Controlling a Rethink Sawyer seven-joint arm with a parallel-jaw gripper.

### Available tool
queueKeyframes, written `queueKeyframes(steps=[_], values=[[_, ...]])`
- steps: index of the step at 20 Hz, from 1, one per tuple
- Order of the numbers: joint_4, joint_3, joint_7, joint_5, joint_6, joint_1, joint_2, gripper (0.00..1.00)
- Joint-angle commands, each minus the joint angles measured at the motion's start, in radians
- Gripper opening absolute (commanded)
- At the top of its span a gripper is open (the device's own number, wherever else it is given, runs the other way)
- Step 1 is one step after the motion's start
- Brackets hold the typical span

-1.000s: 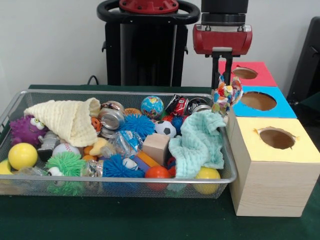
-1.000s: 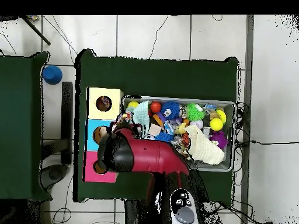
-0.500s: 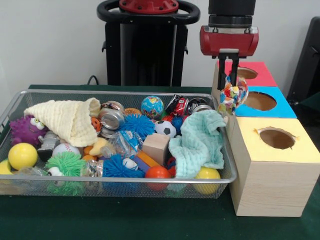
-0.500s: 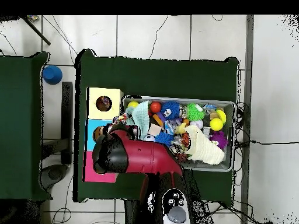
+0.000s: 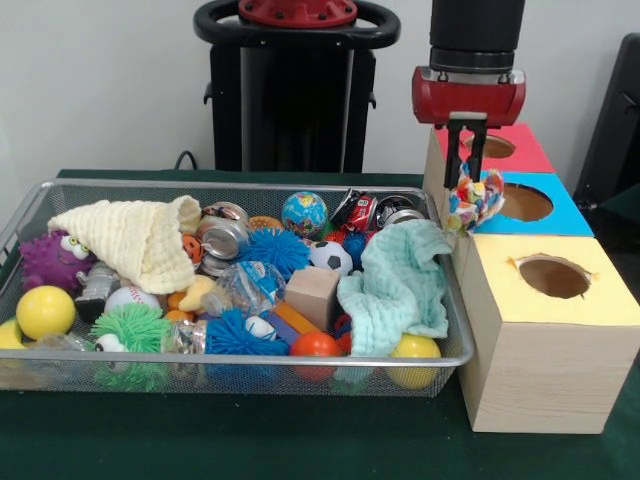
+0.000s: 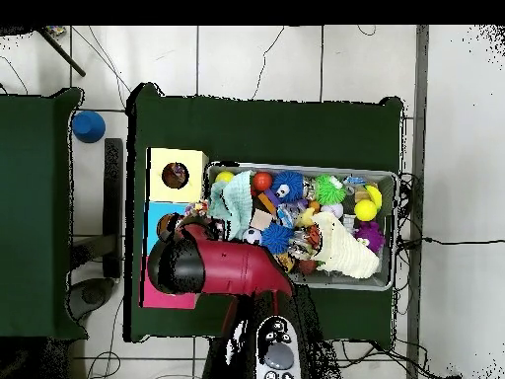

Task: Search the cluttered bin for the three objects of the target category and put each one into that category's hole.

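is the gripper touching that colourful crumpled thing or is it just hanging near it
Touching. In the front view the gripper has its fingers closed on the multicoloured crumpled object, which hangs from them beside the blue box.

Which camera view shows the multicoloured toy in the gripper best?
The front view: the multicoloured toy hangs clearly from the gripper beside the blue box. Overhead, the arm hides nearly all of it.

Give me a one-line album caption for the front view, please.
Red gripper carries a multicoloured toy from the cluttered bin towards the blue-topped box.
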Motion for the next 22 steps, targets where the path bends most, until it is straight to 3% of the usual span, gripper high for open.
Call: queueKeyframes(steps=[1,9,22], values=[[-0.020,-0.019,0.262,0.068,-0.005,0.044,0.059,0.00],[-0.039,-0.066,0.282,0.126,-0.016,0.121,0.092,0.00],[-0.073,-0.109,0.254,0.183,0.019,0.148,0.096,0.00]])
